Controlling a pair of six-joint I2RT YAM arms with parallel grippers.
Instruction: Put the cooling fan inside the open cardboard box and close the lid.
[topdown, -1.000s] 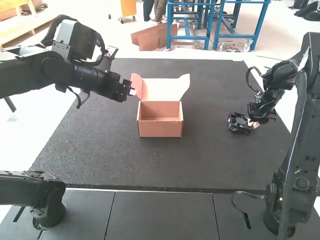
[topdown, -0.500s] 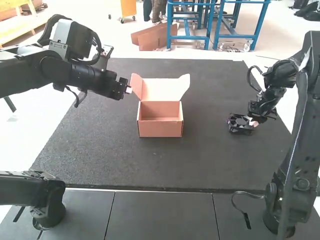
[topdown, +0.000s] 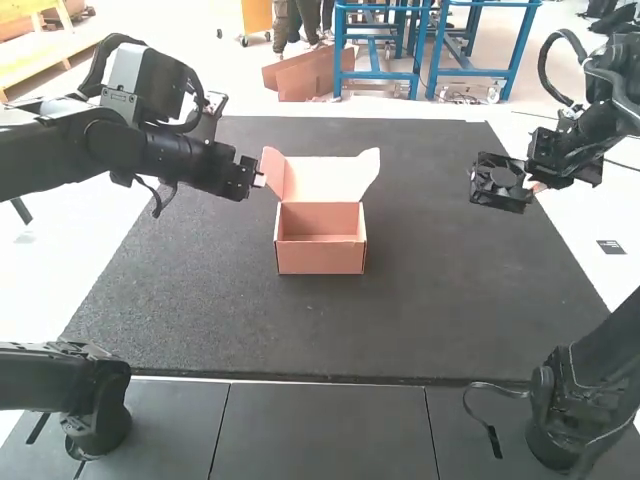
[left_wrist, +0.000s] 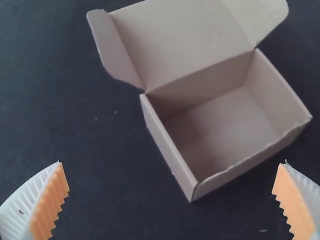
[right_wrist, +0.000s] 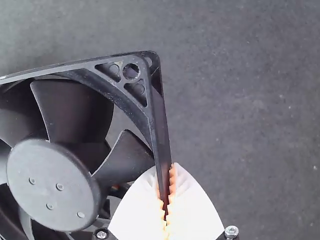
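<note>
A black cooling fan (topdown: 498, 186) hangs above the mat at the right, its frame edge pinched by my right gripper (topdown: 537, 185). In the right wrist view the fan (right_wrist: 75, 150) shows its blades and hub, with the gripper (right_wrist: 166, 212) shut on its thin rim. A small open cardboard box (topdown: 320, 236) stands mid-mat, lid and flaps raised behind it. My left gripper (topdown: 256, 180) sits just left of the box's left flap. The left wrist view looks into the empty box (left_wrist: 220, 130), with the fingers (left_wrist: 47, 202) spread wide and open.
The black mat (topdown: 200, 290) covers the table, with bare room in front of and to the right of the box. A small dark tag (topdown: 611, 246) lies on the white surface beyond the mat's right edge.
The right gripper has lifted the fan off the mat, up and toward the far right. The left gripper has stayed beside the box flap.
</note>
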